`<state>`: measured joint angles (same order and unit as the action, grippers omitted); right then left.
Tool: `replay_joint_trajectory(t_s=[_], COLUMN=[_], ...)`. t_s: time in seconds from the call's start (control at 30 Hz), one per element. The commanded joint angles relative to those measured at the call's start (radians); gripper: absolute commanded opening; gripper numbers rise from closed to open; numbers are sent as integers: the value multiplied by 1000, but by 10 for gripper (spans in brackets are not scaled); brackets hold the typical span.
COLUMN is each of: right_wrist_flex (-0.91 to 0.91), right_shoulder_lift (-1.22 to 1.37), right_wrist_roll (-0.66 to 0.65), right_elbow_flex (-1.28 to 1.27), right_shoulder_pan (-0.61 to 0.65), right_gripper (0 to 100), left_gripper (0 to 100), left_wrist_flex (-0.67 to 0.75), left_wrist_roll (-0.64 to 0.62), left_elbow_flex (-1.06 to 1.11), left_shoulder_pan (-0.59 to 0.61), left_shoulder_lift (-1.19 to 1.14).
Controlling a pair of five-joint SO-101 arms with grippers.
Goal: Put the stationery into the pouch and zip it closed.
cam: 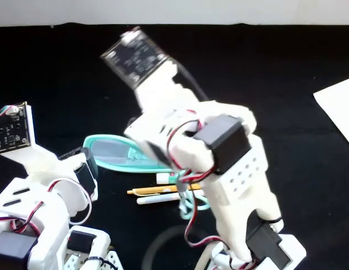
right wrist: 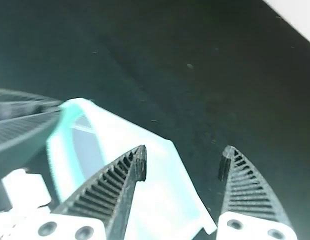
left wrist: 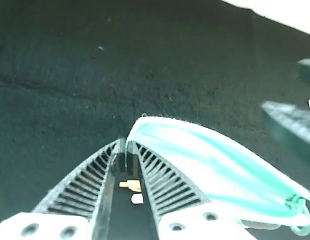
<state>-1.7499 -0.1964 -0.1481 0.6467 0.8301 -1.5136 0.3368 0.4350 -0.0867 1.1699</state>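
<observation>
A teal pouch lies on the black table, its mouth gaping. My left gripper is shut on the edge of the pouch and holds that end; in the high view it sits at the pouch's left end. A yellow pen and a white pen lie on the cloth just in front of the pouch; their ends show between the left fingers. My right gripper hangs open over the pouch, one finger above its fabric, the other above bare cloth.
A white sheet lies at the table's right edge. A teal cord from the pouch trails beside the pens. The right arm's body covers the pouch's right end. Black cloth stretches open behind the pouch.
</observation>
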Motion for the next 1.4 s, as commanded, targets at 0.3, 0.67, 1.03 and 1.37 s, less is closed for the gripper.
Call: replay_joint_trajectory(t_s=[0.3,0.67,1.03,1.37], right_wrist_flex=[4,-15,-10,41], right_shoulder_lift=[-21,-21,-21,-21], right_wrist_roll=[-8,-12,-175,-176], right_elbow_flex=[-1,-73,-576,-671], right_shoulder_pan=[-61,-401,-449,-450], right_gripper=[245,245,163,163], left_gripper=[7,7,7,7], left_wrist_flex=[34,66,60,64], left_wrist_roll=[3,-138,-158,-160], left_elbow_flex=[76,74,-101,-188], left_shoulder_pan=[-27,160,180,268], left_shoulder_lift=[-7,-5,-16,-119])
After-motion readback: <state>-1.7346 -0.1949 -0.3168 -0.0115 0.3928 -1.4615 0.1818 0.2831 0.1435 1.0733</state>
